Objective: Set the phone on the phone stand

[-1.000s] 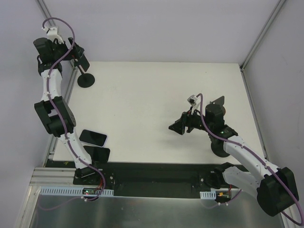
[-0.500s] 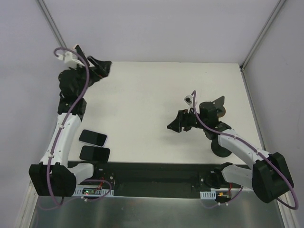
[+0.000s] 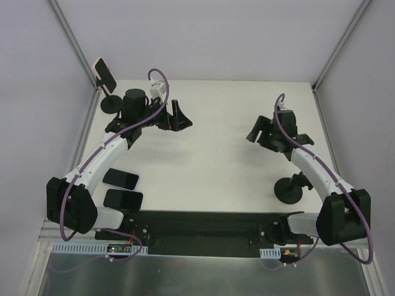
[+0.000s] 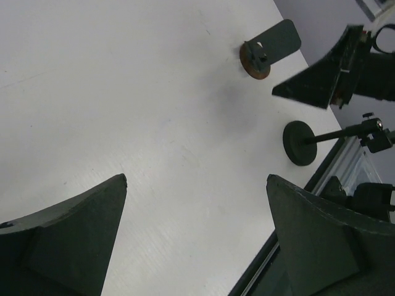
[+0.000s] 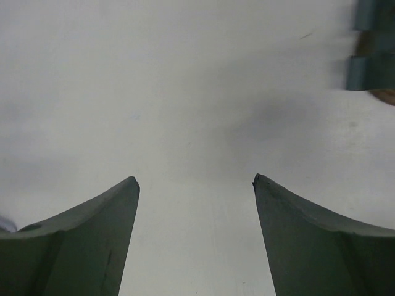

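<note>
**Phone rests on far-left stand; both pincers gape empty**

At the near left, a nearer handset [image 3: 123, 200] and a farther handset [image 3: 121, 179] lie flat just beside each other on the table [image 3: 210, 166]. At the near right, a round-based stand [image 3: 288, 191] sits beside the right arm. Farther in, the left gripper [image 3: 176, 118] hovers left of centre, fingers spread wide with nothing between them. The right gripper [image 3: 254, 132] hangs right of centre, less wide and empty, near a small brown-based stand [image 4: 255, 58]. In the far-left corner, the phone [image 3: 105, 74] sits tilted atop the phone stand [image 3: 111, 103].
</note>
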